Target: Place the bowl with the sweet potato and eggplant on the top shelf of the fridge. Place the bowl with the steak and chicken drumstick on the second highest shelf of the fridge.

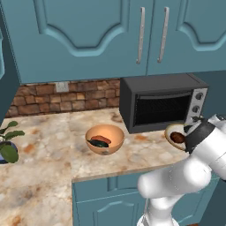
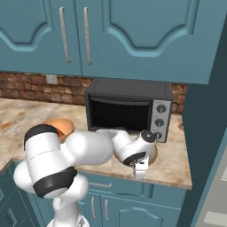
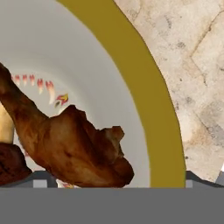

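Marble counter [image 1: 39,176], microwave [image 1: 161,103] — behind both bowls

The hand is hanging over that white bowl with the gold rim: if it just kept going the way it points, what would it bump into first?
Most likely the chicken drumstick lying in the white bowl; the hand view looks straight down on it. Depth is hard to judge, so it might touch the bowl's rim instead.

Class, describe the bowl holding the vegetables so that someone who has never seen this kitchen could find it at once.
Find the black oven on the marble counter. Just to its left, in the left base view, sits an orange bowl with a reddish sweet potato and a dark eggplant inside. The other bowl, by the arm, is white with a gold rim and holds meat.
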Motion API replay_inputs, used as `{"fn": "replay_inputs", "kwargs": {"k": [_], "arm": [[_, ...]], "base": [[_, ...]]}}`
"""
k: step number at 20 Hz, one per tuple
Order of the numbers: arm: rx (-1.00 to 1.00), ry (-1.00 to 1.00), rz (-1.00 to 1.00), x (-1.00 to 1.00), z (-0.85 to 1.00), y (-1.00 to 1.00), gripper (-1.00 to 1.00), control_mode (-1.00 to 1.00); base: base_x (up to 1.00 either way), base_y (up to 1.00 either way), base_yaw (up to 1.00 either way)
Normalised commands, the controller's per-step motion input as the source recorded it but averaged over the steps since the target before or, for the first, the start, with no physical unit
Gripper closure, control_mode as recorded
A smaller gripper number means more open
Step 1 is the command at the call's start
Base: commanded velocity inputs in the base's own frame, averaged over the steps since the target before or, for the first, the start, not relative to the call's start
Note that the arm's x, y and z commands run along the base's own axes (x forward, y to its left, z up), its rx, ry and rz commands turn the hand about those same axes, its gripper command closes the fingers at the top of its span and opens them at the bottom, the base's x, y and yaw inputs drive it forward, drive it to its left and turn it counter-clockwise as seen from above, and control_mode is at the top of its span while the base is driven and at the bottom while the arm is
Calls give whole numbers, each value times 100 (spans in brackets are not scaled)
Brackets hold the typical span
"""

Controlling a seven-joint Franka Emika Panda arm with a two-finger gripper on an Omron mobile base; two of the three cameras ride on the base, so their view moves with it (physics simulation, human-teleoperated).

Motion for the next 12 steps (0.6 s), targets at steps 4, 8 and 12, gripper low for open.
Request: {"fn": "replay_inputs", "kwargs": {"k": [4,8,12], "arm": [[0,0,-1,29,-13,14,-100,-100],[0,2,-2,31,-4,34,100,-100],[0,0,0,0,0,0,100,-100]], "base": [[0,0,0],[0,0,0],[0,0,0]]}}
